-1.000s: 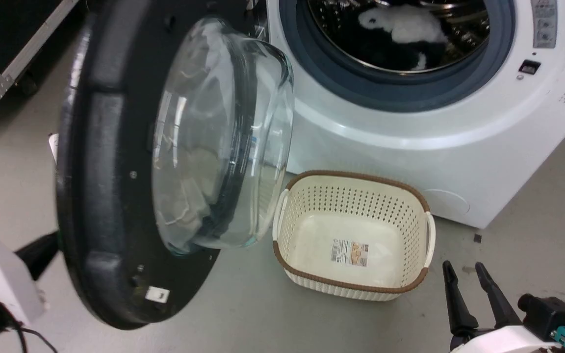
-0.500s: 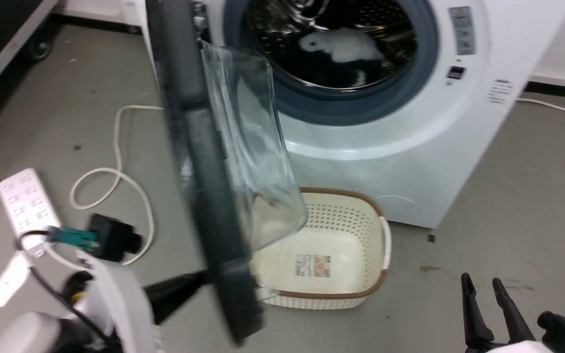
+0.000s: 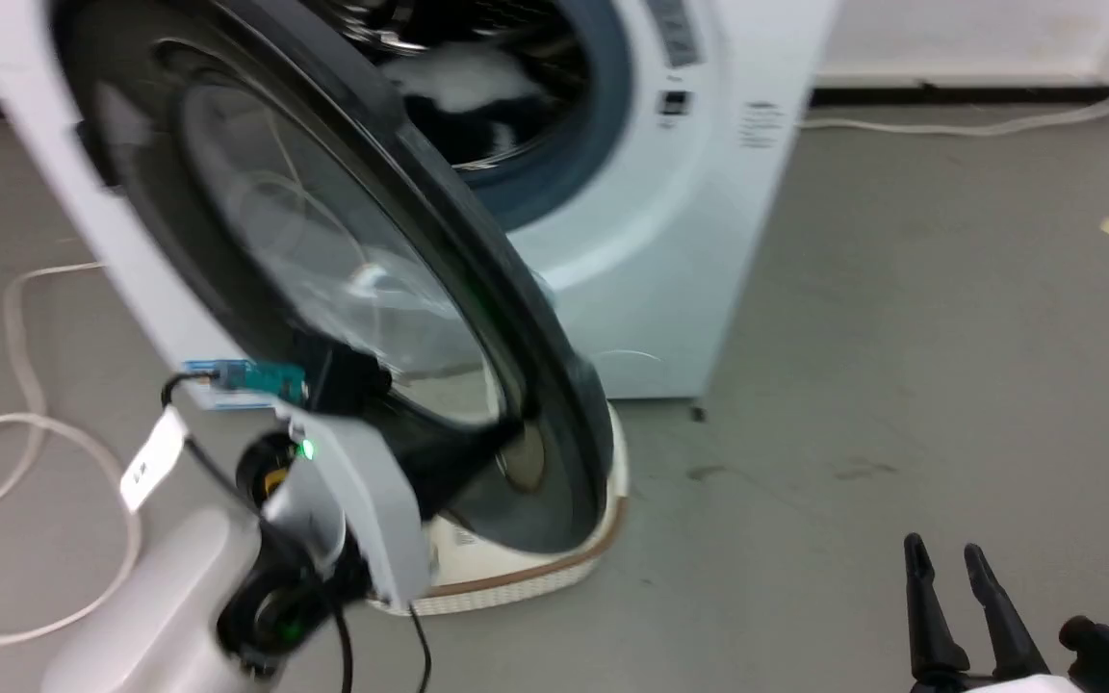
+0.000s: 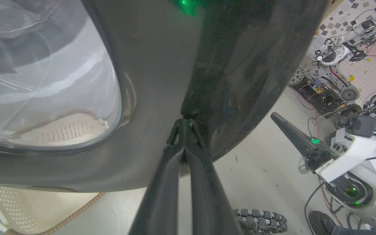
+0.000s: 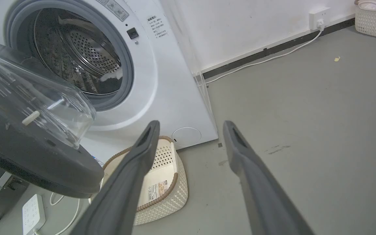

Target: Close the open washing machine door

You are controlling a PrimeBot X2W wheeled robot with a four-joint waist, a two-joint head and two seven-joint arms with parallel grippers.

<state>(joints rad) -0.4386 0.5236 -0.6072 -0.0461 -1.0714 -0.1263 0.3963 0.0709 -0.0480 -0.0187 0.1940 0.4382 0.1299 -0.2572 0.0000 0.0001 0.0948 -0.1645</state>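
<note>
The washing machine door (image 3: 526, 327), glossy black rim around a clear glass window, stands half swung toward the white washing machine (image 3: 680, 260), its outer face toward me. My left gripper (image 3: 502, 438) is shut, fingers together, with the tips pressed on the door's black rim (image 4: 162, 65) low on the outer face. The left gripper (image 4: 184, 122) holds nothing. My right gripper (image 3: 949, 563) hangs open and empty at the lower right, well away from the door. In the right wrist view the right gripper (image 5: 191, 125) points toward the machine (image 5: 162, 81) and the door (image 5: 28, 156), whose glass bowl faces the drum.
A cream perforated basket (image 3: 535, 568) with a brown rim sits on the floor under the door, in front of the machine. White and black laundry (image 3: 458, 87) lies in the drum. A white cable (image 3: 15, 423) loops on the floor at left, near a power strip (image 5: 33, 212).
The door has swung from wide open to about halfway toward the machine, with my left gripper pushing on its outer face. The head view has turned. The right gripper has moved and turned along with it.
</note>
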